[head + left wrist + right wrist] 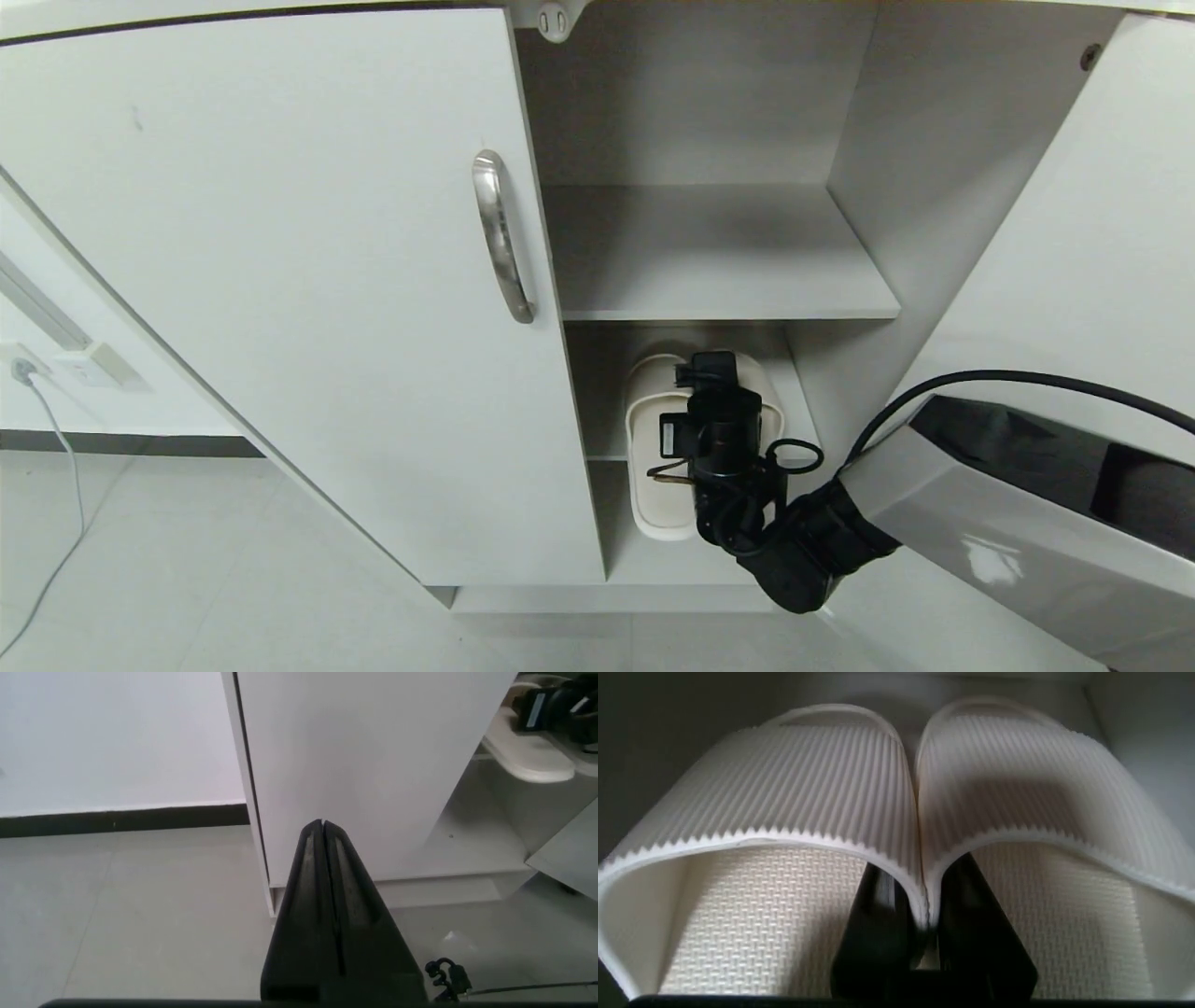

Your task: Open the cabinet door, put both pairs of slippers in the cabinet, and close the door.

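With 1 finger inside each shoe, the right gripper (920,891) pinches the 2 touching inner walls of the slippers (785,793). Their long axis runs front to back, toes deeper in the lower compartment of the cabinet (934,140), so release likely means backing straight out. The left gripper (322,835), fingers pressed together, hangs outside, well apart.

Pale slippers (653,443) inside open cabinet (709,252)
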{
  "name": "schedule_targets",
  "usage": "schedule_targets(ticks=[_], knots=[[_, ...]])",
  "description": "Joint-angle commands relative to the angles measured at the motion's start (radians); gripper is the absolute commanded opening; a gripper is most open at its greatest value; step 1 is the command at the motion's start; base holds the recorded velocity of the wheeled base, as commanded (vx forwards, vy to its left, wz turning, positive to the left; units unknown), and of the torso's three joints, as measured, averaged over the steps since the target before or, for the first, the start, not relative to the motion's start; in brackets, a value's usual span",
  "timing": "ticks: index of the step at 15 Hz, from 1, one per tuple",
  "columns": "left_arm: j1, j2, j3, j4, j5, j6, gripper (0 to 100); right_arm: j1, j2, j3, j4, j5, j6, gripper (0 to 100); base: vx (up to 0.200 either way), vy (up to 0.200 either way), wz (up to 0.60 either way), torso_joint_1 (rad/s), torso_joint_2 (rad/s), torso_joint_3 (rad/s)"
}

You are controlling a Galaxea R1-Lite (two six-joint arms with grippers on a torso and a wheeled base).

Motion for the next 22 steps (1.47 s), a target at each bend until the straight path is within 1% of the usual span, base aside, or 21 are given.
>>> schedule_targets(ticks=[1, 2, 3, 5, 7, 10, 15, 22], knots=[[0.000, 0.001, 0.000, 0.000, 0.000, 0.000, 0, -0.014, 0.055, -0.093, 0.031, 0.000, 0.000, 0, 0.000, 0.000, 0.00, 0.000, 0.00, 0.000], [0.000, 0.001, 0.000, 0.000, 0.000, 0.000, 0, -0.015, 0.061, -0.114, 0.045, 0.000, 0.000, 0, 0.000, 0.000, 0.00, 0.000, 0.00, 0.000], [0.000, 0.001, 0.000, 0.000, 0.000, 0.000, 0, -0.021, 0.080, -0.174, 0.084, 0.000, 0.000, 0, 0.000, 0.000, 0.00, 0.000, 0.00, 0.000], [0.000, 0.001, 0.000, 0.000, 0.000, -0.002, 0, -0.038, 0.101, -0.251, 0.120, -0.002, -0.002, 0, 0.000, 0.000, 0.00, 0.000, 0.00, 0.000], [0.000, 0.001, 0.000, -0.001, 0.000, -0.002, 0, -0.058, 0.107, -0.306, 0.166, 0.002, -0.002, 0, 0.000, 0.000, 0.00, 0.000, 0.00, 0.000], [0.000, 0.001, 0.000, 0.000, 0.000, -0.002, 0, -0.072, 0.118, -0.360, 0.208, 0.037, -0.002, 0, 0.000, 0.000, 0.00, 0.000, 0.00, 0.000], [0.000, 0.001, 0.000, -0.001, 0.000, -0.002, 0, -0.086, 0.181, -0.481, 0.252, 0.037, -0.017, 0, 0.000, 0.000, 0.00, 0.000, 0.00, 0.000], [0.000, 0.001, 0.000, 0.000, 0.000, 0.000, 0, -0.101, 0.199, -0.496, 0.258, 0.038, -0.028, 0, 0.000, 0.000, 0.00, 0.000, 0.00, 0.000]])
